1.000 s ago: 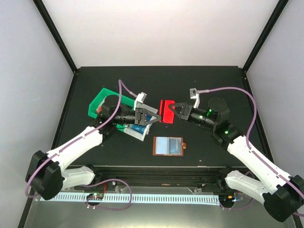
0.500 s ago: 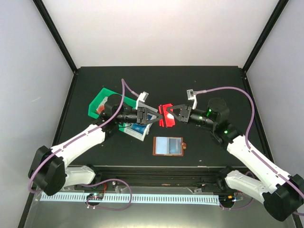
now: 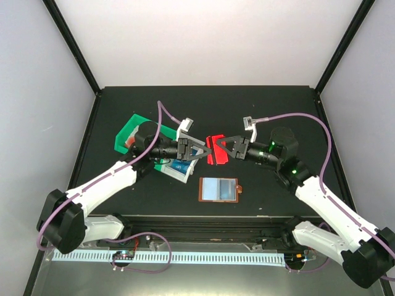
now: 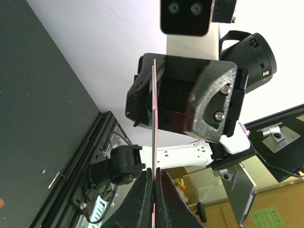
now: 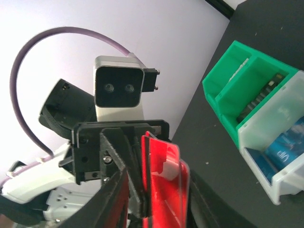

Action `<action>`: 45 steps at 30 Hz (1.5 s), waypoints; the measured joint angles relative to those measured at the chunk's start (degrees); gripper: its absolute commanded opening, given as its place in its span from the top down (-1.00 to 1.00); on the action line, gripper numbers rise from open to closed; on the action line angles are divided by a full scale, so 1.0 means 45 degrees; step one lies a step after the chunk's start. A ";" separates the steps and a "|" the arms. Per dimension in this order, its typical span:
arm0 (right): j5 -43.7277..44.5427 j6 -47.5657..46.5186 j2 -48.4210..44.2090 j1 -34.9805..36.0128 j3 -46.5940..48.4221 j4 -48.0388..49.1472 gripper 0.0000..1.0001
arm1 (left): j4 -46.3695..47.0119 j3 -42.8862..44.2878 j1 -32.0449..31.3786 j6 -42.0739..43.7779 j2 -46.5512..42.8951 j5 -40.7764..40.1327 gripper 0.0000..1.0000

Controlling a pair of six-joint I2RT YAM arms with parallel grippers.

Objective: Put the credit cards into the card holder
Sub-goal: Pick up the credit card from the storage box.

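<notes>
We see the two arms meeting nose to nose above the middle of the bench (image 3: pixel 265 105), with a red card (image 3: pixel 214 142) between them. The card is off the bench and is held level, face up. From the left wrist it shows only as a thin red line.

The right claw (image 3: pixel 222 147) is opening around the card, with one dark finger on each side of it in the left wrist view. The left claw (image 3: pixel 207 152) is pinched together on the near edge of the same card, and its fingers (image 4: pixel 144 194) converge on the red line with no gap that we can make out. So only the left claw has hold of the card.

The card holder (image 3: pixel 218 189) lies open and flat on the bench, nearer the arm bases than the card and well apart from both claws. Its brown snap tab points to the right.

Under the left arm sits a green bin (image 3: pixel 131 131), with a white bin (image 3: pixel 174 173) touching it on the near side. We see a blue card (image 3: pixel 181 166) in the white bin.
</notes>
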 measured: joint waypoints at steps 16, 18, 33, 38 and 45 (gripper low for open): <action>-0.1379 0.0024 -0.0622 0.0010 -0.0903 0.0840 0.91 | -0.0005 0.0000 0.0000 -0.0656 -0.0437 -0.0330 0.83; -0.1384 0.0073 -0.0622 0.0010 -0.0899 0.0942 0.95 | -0.0019 -0.0010 0.0000 -0.0656 -0.0495 -0.0345 0.65; -0.1273 0.1467 -0.1039 0.0029 -0.0855 0.1608 0.98 | -0.0092 -0.0520 0.0000 -0.0627 -0.1117 -0.0335 0.55; -0.1355 0.1792 -0.1088 0.0029 -0.0855 0.1661 0.98 | -0.0087 -0.0520 -0.0010 -0.0544 -0.1117 -0.0272 0.54; -0.1661 0.2025 -0.1054 0.0005 -0.0855 0.1807 0.98 | -0.0374 -0.0408 -0.0160 -0.0165 -0.1025 -0.0223 0.48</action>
